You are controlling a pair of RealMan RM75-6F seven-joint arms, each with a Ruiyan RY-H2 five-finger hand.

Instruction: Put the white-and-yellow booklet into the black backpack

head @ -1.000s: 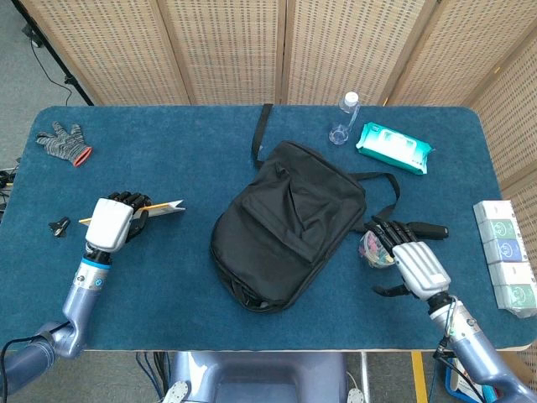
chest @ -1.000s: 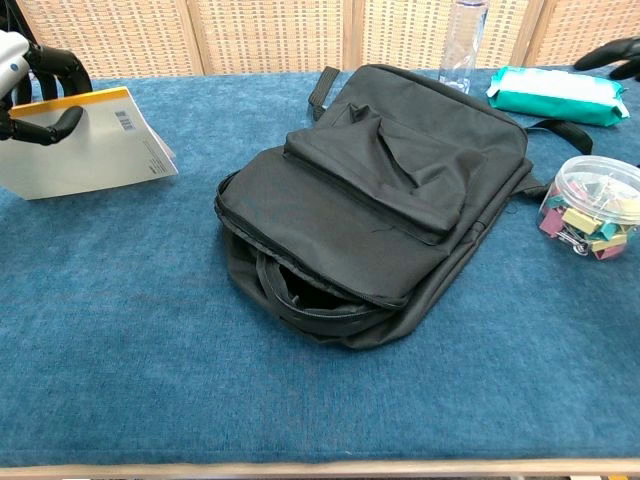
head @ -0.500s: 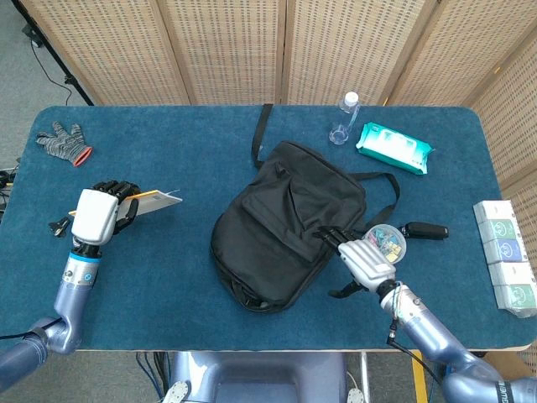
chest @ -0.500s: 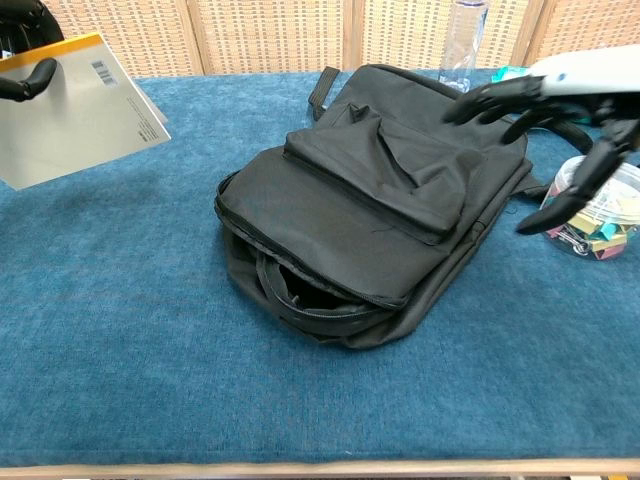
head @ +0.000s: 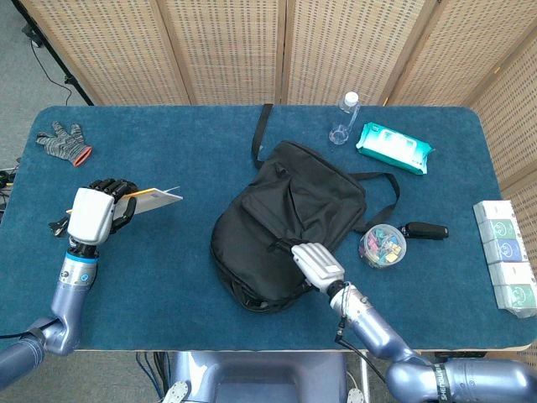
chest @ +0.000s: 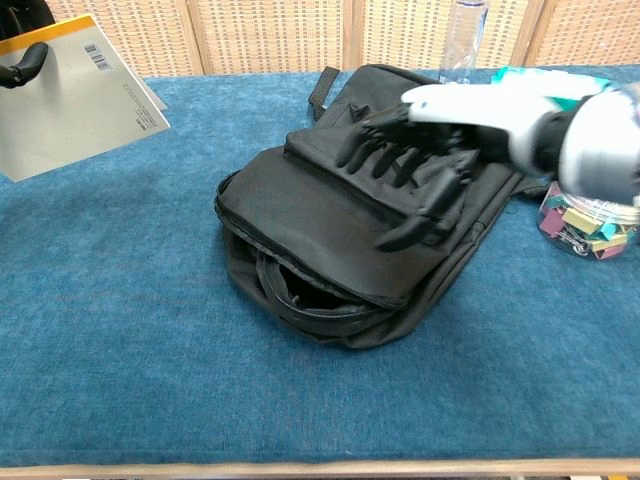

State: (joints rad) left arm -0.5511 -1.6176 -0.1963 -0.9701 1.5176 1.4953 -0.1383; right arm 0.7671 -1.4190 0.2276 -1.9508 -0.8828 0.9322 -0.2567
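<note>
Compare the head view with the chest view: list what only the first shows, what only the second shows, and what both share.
Only the head view shows the grey glove, the car key, the stacked boxes at the table's right edge, and the whole left robot hand.

Only the chest view shows the backpack's unzipped opening and the booklet's barcode.

Both show the black backpack, the white-and-yellow booklet, the right robot hand over the backpack, the clip tub, water bottle, wipes pack and blue table.
</note>
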